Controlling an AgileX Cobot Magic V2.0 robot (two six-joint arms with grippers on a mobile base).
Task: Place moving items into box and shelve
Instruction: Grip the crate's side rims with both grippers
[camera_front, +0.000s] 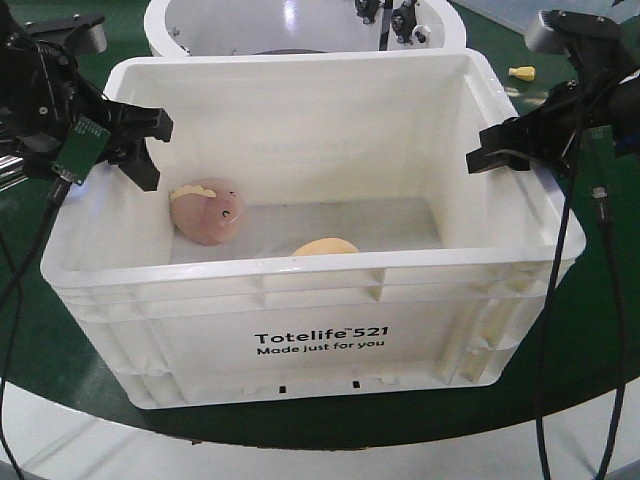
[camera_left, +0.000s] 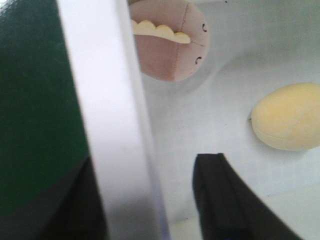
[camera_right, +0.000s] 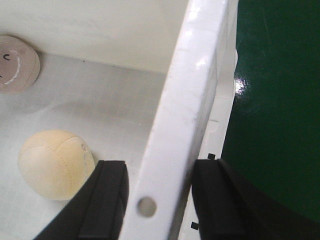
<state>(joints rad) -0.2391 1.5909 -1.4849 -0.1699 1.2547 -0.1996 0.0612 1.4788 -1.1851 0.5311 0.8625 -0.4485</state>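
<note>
The two soft items I can see are already in the box (camera_front: 300, 270). So the step in hand looks like the two-arm grab on its end walls, ready for the lift to a shelf.

- **L gripper** (camera_front: 155, 150): straddles the left end rim, jaws wide. The left wrist view shows a clear gap btwn the inner finger (camera_left: 225, 200) and the wall.
- **R gripper** (camera_front: 482, 150): straddles the right end rim w/ fingers close along both faces. Can't tell if it's pinching or only hugging.

To do it well, I'd say:
- Seat both grippers well down over the rim lip.
- Close both together so the box doesn't skew.
- Raise both ends at the same rate. The load is round and would prob. roll to whichever end dips.

The box sits upright on the green surface (camera_front: 575, 340), close to its near edge, open top up. Its long axis runs left-right, roughly parallel w/ that near edge. The printed long side faces me, and the short ends point at the two arms.

- **Pink item** (camera_front: 207, 212): on the box floor toward the left end wall, tiny face turned right.
- **Cream item** (camera_front: 325, 246): on the box floor, a bit short of the front wall, approx mid-length, half hidden by the rim.

A small yellowish bit (camera_front: 522, 72) lies on the surface beyond the box's far right corner. It's too small to identify.
</note>
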